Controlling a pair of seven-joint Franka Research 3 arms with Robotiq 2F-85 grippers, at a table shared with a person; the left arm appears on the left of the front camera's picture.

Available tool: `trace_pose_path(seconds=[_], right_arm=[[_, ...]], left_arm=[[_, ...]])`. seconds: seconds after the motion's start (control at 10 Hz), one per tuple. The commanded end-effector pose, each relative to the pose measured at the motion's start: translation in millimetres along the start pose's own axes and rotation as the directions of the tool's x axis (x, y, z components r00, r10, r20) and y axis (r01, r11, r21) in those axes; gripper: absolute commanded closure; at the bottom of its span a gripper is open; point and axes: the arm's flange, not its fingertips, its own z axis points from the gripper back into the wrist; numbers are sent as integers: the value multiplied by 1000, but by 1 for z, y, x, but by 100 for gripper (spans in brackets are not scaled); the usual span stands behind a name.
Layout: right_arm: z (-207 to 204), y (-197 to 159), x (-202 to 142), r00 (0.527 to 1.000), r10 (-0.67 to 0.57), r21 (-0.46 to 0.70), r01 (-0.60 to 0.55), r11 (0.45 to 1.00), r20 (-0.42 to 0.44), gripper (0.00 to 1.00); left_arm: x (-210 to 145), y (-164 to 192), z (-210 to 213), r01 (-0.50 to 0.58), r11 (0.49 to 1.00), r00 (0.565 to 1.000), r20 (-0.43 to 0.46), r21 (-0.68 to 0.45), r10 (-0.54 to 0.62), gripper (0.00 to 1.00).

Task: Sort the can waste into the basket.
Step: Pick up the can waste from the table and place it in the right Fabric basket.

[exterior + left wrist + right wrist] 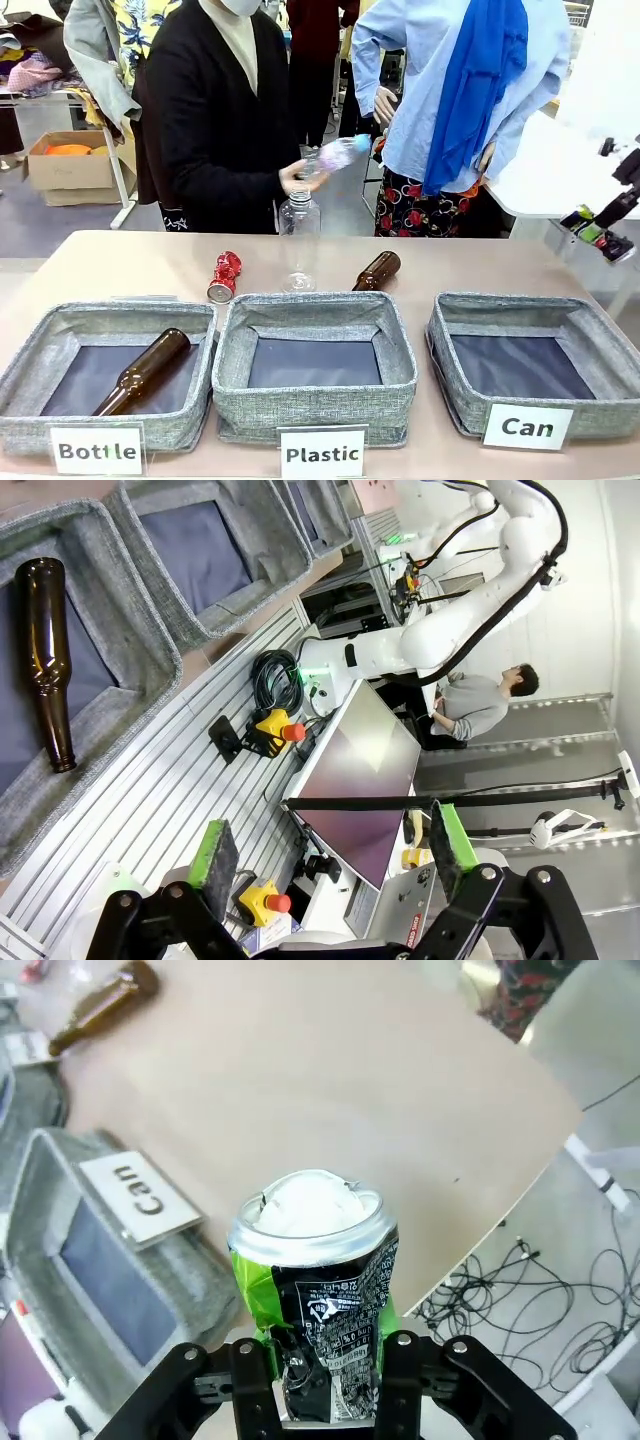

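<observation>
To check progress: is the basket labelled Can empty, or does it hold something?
Empty: inside the Can basket the front view gives bare dark lining, nothing else. The green-and-black can is in the shut right claw.

Dark can (315,1280) base hidden inside right pincer (328,1360); Can basket (520,301) cropped at right edge.

Grey baskets: three along the near edge of the table (480,270), with the Bottle basket (60,320) at the left corner, the Plastic basket (310,410) at the middle and the Can basket (520,303) at the right corner. Cans: two, one red can (224,276) toward the far edge and one green-and-black can (318,1290) held aloft off the right edge. Bottles: four, of which two are brown glass, the first brown bottle (140,372) inside the Bottle basket and the second brown bottle (377,271) toward the far edge, and two are clear plastic, the upright clear bottle (299,240) at the far edge and the raised clear bottle (335,155) beyond it.
</observation>
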Motion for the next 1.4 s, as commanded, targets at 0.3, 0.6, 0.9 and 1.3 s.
trace_pose_path(seconds=[0.3,0.6,0.9,1.3], right_arm=[[14,202,-29,944,237,57,-230,971,-227,62],[-28,262,-39,846,458,-87,-496,864,-273,62],[-34,269,-27,730,574,-7,-620,784,-372,62],[-35,266,-24,689,617,47,-652,757,-381,26]], left_arm=[[-4,-1,1,-6,1000,1000,-7,-7,6,0],[-4,-1,1,-6,1000,1000,-7,-7,6,0],[-4,-1,1,-6,1000,1000,-7,-7,6,0],[-4,-1,1,-6,1000,1000,-7,-7,6,0]])
